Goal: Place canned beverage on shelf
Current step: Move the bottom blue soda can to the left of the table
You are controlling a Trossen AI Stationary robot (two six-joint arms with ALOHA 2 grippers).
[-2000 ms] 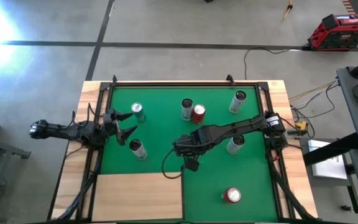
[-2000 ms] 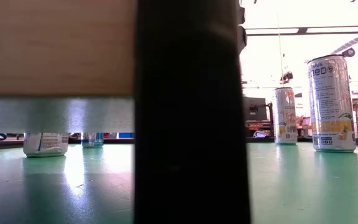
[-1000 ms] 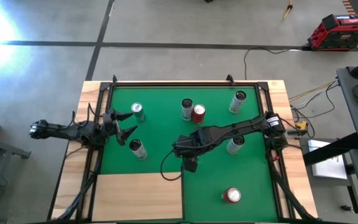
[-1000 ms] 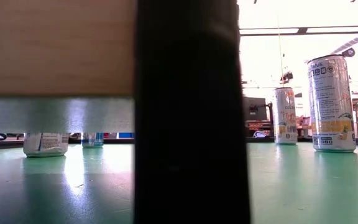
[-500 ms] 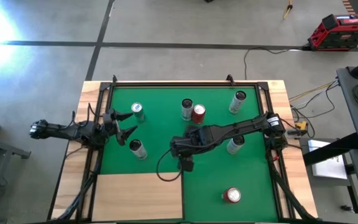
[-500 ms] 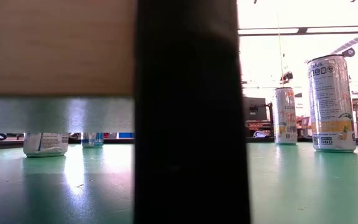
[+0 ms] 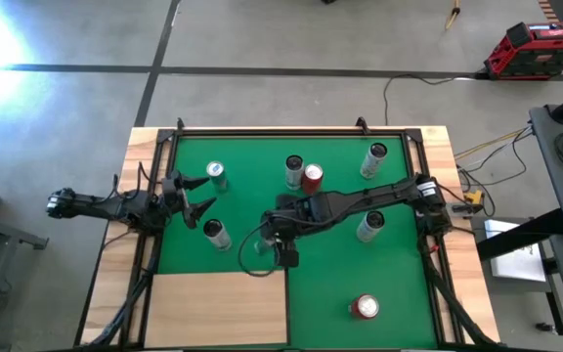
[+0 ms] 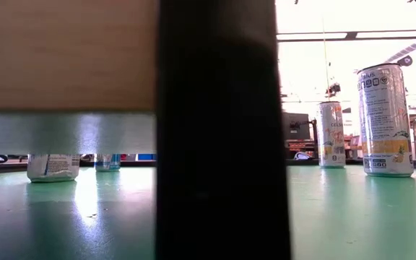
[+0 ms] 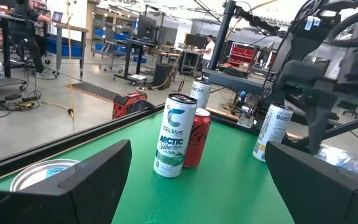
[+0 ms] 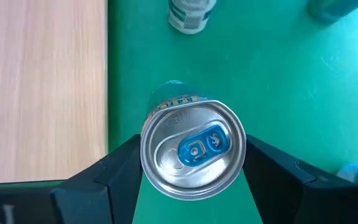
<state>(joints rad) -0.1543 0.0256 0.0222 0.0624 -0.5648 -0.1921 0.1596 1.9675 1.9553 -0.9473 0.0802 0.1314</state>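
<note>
While the left tool (image 7: 195,194) waits wide open at frame left, the right tool (image 10: 192,163) has shifted leftward, clamped on a silver blue-tabbed aluminium can (image 10: 193,148) centred between its fingers, mid-frame beside the pale flat wooden shelf (image 7: 218,308) at lower left.

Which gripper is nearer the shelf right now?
Right. The right gripper, shut on a can, hangs just past the shelf's far right corner. The left gripper waits open at the mat's left edge, farther off.
</note>
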